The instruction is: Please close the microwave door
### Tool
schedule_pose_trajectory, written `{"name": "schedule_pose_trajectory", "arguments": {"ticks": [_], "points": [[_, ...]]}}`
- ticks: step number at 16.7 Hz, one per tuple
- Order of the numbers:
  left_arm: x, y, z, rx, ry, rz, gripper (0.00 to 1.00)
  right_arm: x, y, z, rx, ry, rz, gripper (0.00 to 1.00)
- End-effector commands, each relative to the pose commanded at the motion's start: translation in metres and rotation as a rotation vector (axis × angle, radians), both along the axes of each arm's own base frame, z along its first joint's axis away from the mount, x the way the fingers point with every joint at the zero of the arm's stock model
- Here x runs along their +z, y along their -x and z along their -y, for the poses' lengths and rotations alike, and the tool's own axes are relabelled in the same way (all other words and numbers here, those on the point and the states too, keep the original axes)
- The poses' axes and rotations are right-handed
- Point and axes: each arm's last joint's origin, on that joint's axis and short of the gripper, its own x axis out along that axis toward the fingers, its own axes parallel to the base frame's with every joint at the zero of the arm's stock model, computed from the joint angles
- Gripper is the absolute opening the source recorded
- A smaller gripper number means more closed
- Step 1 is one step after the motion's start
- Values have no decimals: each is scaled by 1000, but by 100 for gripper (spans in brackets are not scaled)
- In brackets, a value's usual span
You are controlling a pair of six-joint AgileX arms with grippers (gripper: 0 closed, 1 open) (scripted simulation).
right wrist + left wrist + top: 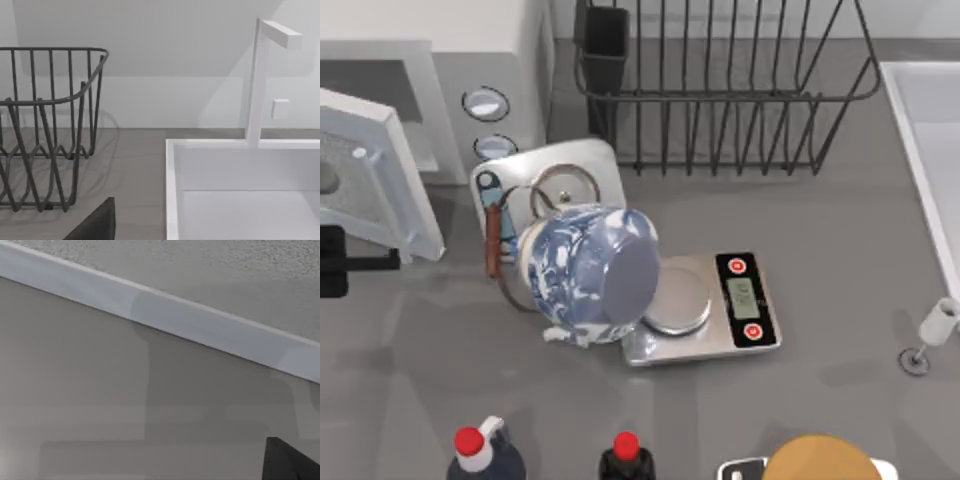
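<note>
Even, diffuse light falls across the grey bench from above, with no glare and no hard highlights. Shadows are soft: a faint pool lies under the blue-and-white patterned pot and beside the steel scale, and the wire dish rack throws pale, blurred bar shadows on the bench. In the left wrist view, broad stepped shadows band the bench below the microwave door. The white sink reads bright, nearly flat in tone.
</note>
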Motion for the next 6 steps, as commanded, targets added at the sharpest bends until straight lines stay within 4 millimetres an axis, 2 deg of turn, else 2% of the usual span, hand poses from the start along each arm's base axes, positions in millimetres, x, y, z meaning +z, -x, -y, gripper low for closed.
{"name": "schedule_pose_trajectory", "arguments": {"ticks": [3, 6], "points": [[-6, -25, 1, 0, -1, 9, 0, 0, 0, 0, 0, 0, 0, 100], [-6, -32, 2, 0, -2, 19, 0, 0, 0, 0, 0, 0, 0, 100]]}}
